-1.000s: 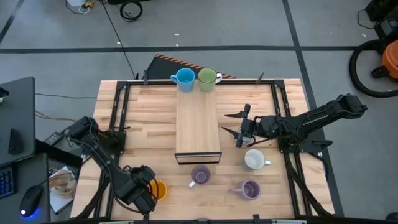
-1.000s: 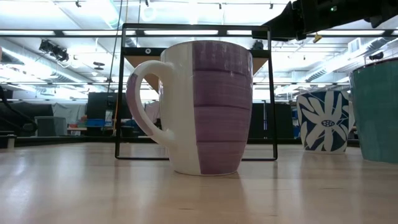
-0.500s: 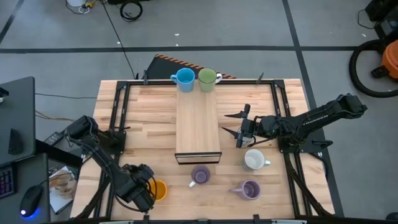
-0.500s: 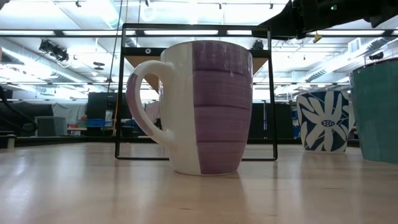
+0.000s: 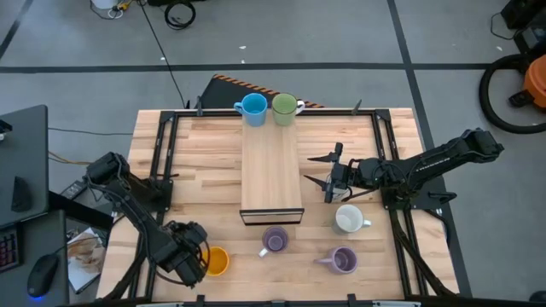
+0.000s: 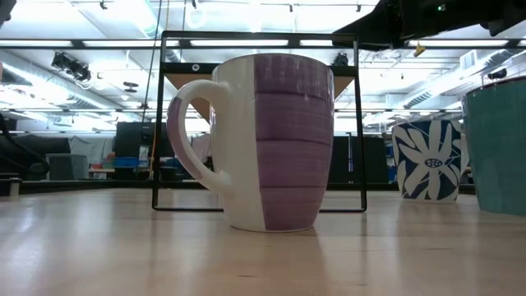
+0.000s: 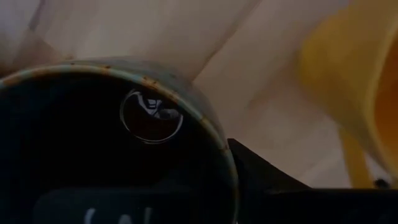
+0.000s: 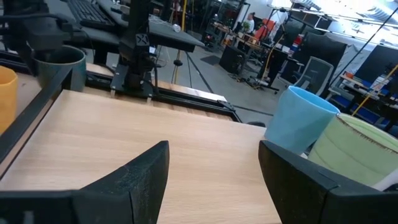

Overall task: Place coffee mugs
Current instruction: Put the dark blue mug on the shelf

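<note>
Around the board (image 5: pixel 271 173): two lavender mugs (image 5: pixel 274 240), one white, blue, green, orange each, all empty; right gripper (image 5: pixel 327 177) released, left gripper's (image 5: pixel 189 264) grip unclear.

The butcher-block table (image 5: pixel 205 170) is showing pale, jointed wood strips with a smooth, faintly satin finish, and the raised board (image 5: pixel 271 175) at its centre is looking like lighter, matt wood. At six o'clock the lavender-banded mug (image 6: pixel 263 140) is gleaming as glazed ceramic, brush lines visible in its purple. The dark mug (image 7: pixel 124 143) is wearing a speckled, rust-flecked glaze along its rim. The black frame (image 5: pixel 162 162) is looking like matt painted metal.
</note>
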